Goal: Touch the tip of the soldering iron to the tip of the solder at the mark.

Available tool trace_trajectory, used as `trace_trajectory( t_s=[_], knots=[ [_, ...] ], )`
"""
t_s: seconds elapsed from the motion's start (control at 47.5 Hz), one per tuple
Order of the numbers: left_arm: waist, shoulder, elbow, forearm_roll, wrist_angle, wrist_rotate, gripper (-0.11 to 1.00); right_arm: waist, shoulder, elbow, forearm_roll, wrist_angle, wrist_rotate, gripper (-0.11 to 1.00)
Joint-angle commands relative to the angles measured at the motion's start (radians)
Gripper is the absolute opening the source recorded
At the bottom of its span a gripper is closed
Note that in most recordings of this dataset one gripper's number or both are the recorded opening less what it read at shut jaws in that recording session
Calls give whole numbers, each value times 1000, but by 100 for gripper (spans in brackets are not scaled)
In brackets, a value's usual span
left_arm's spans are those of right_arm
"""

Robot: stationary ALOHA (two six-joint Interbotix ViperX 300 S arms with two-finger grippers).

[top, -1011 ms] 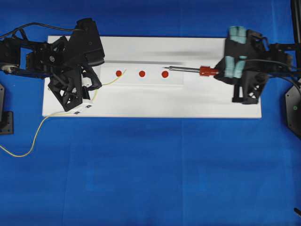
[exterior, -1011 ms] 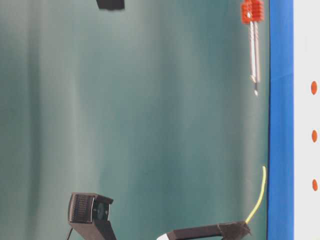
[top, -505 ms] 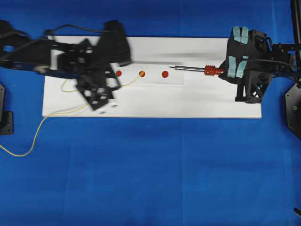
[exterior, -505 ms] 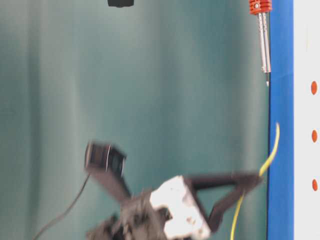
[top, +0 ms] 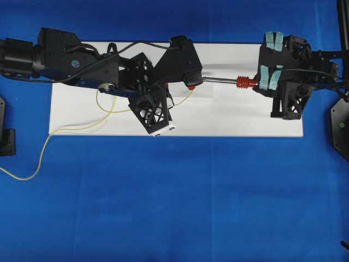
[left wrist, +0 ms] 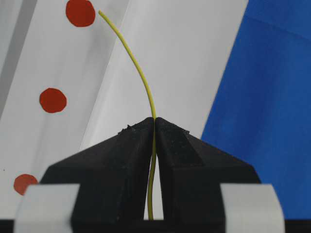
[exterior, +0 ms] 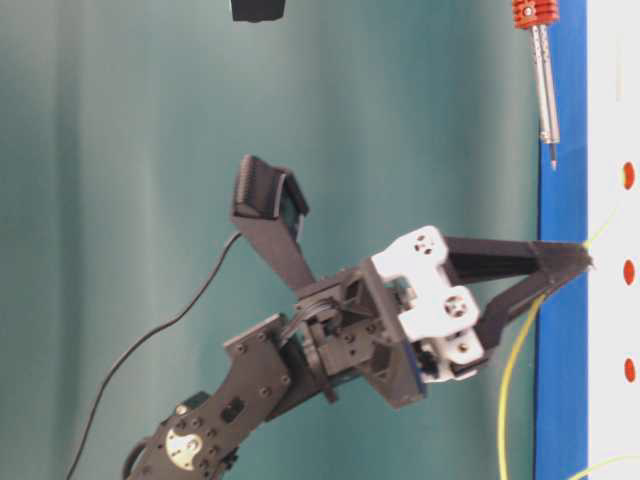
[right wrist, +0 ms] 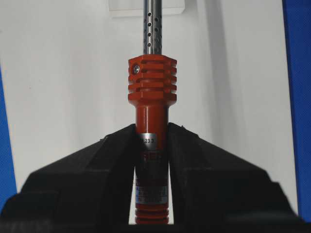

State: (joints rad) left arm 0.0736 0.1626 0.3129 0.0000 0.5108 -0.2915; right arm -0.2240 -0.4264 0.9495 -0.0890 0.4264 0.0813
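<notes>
left pincer (left wrist: 154,121) – solder (left wrist: 138,73) carried rightward, nearer soldering iron (top: 232,81)

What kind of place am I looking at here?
Probably a robotics lab test bench: two black arms work over a white board with red dots on blue cloth, handling a soldering iron and yellow solder.

At lower centre I see my left gripper (exterior: 585,262) pinched on the solder (exterior: 512,360), fingertips near the white board (exterior: 615,100) at right. The soldering iron (exterior: 541,75) hangs upper right, tip beside a red dot (exterior: 628,176).
</notes>
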Motion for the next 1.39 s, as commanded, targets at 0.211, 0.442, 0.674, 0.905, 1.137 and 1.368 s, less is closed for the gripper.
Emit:
trace_trajectory(
  t_s=[0.211, 0.442, 0.674, 0.905, 1.137, 1.368],
  knots=[
    [9, -2, -17, 2, -2, -11, 1, -3, -3, -21, -3, -5, 2, 6],
    [11, 0, -18, 2, 3, -12, 1, -2, 3, -20, -2, -3, 2, 6],
    [11, -2, -20, 2, 3, -12, 1, -3, 57, -26, -2, -8, 2, 6],
    [11, -2, -20, 2, 2, -12, 1, -2, 101, -35, 2, -21, 2, 6],
    [11, 0, -20, 2, 2, -12, 1, -2, 132, -37, 2, -46, 2, 6],
    [11, -2, -20, 2, 2, -12, 1, 2, 149, -38, 2, -54, 2, 6]
  ],
)
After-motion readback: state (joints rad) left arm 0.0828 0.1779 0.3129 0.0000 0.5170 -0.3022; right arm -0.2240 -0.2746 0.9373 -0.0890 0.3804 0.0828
